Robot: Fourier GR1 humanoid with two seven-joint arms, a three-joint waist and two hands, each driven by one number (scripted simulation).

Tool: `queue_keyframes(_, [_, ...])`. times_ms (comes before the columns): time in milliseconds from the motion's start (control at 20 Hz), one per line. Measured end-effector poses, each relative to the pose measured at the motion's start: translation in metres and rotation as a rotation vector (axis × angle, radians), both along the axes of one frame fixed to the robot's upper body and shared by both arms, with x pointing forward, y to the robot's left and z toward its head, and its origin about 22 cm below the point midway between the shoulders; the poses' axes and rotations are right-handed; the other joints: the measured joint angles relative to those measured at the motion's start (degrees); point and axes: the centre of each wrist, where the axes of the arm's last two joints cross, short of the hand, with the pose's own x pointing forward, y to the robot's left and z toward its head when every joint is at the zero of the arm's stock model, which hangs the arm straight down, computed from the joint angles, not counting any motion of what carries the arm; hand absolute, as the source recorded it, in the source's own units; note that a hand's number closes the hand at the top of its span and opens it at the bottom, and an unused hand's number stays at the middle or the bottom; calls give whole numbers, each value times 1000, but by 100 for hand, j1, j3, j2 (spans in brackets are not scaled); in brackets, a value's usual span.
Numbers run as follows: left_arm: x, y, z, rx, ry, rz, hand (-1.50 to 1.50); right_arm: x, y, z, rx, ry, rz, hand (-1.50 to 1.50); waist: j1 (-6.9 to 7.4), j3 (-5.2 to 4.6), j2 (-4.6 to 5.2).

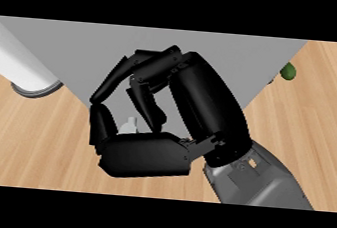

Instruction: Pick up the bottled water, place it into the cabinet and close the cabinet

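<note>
My right hand (201,108) fills the middle of the head view, its grey forearm (259,183) coming in from the lower right. Its fingers and thumb are curled into a ring. Inside that ring only a small pale piece of the bottled water (130,125) shows; the hand hides the rest. The hand hangs in front of the grey cabinet (73,43), which spans the top of the view; I cannot tell whether its door stands open. My left hand does not show.
A white cylinder with a grey rim (17,59) slants in from the upper left, over the wooden counter (29,140). A small green object (289,71) lies at the cabinet's right edge, on the wood.
</note>
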Motion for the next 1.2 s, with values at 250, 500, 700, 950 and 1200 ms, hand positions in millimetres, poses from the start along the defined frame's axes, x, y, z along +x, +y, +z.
queue_keyframes(250, [-4,10,4,2,4,-3,150,47,2,-9,-29,20,-25,150,15,6,8])
queue_keyframes(500, [-4,15,4,-6,0,-2,150,65,5,-16,-47,24,-10,150,-24,34,-106])
queue_keyframes(700, [-2,14,3,2,-8,-19,150,75,4,-24,-51,0,1,150,-8,48,-193])
queue_keyframes(950, [5,14,6,-4,-13,-30,150,81,2,-31,-52,-25,1,150,20,37,-249])
queue_keyframes(1200, [13,14,9,-2,-27,-49,150,85,-1,-34,-56,-45,4,150,69,32,-267])
